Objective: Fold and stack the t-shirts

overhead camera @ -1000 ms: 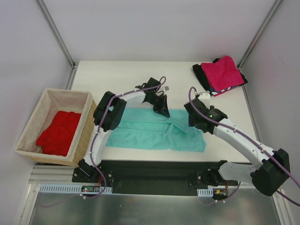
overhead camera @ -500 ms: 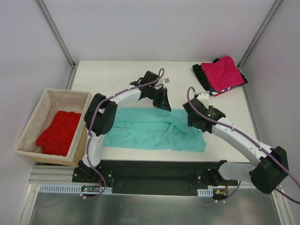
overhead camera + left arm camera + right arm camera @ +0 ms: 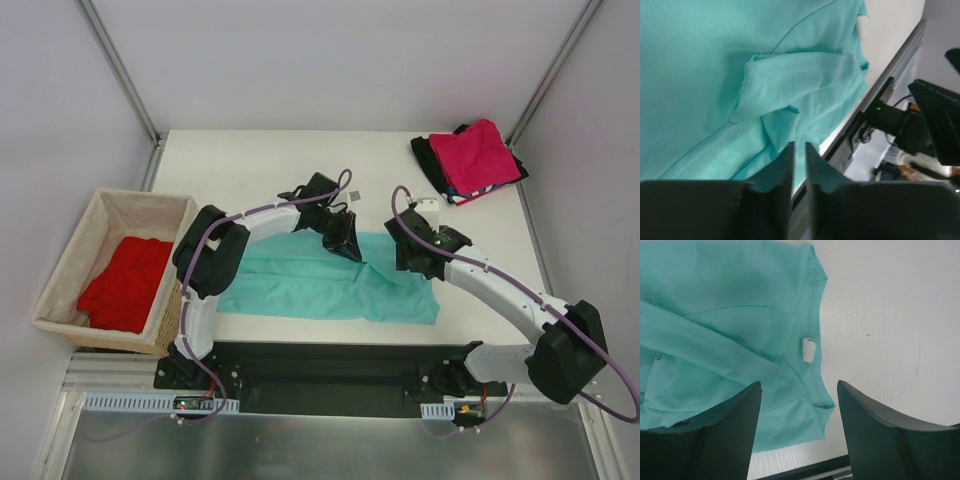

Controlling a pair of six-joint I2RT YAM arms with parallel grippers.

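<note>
A teal-green t-shirt [image 3: 300, 285] lies spread and creased across the near half of the table. My left gripper [image 3: 347, 247] hovers over its upper middle. In the left wrist view its fingers [image 3: 800, 145] stand a narrow slit apart with nothing between them, above a bunched fold of the teal cloth [image 3: 790, 80]. My right gripper [image 3: 410, 262] is wide open over the shirt's right end. The collar and its white label [image 3: 808, 350] lie below the open gripper [image 3: 800, 385], untouched. A magenta-pink t-shirt [image 3: 478, 155] lies folded on a black one [image 3: 428, 155] at the back right. A bright red t-shirt [image 3: 125, 285] lies in the basket.
The tan wicker basket [image 3: 70, 255] stands off the table's left edge. The folded stack fills the back right corner. The white table [image 3: 250, 170] shows bare behind the teal shirt. The table's front edge and a black rail run just below the shirt.
The left gripper rose a little and shifted over the shirt's middle, and its jaws parted slightly. The left arm's elbow moved left. The right gripper drifted a little left, still open.
</note>
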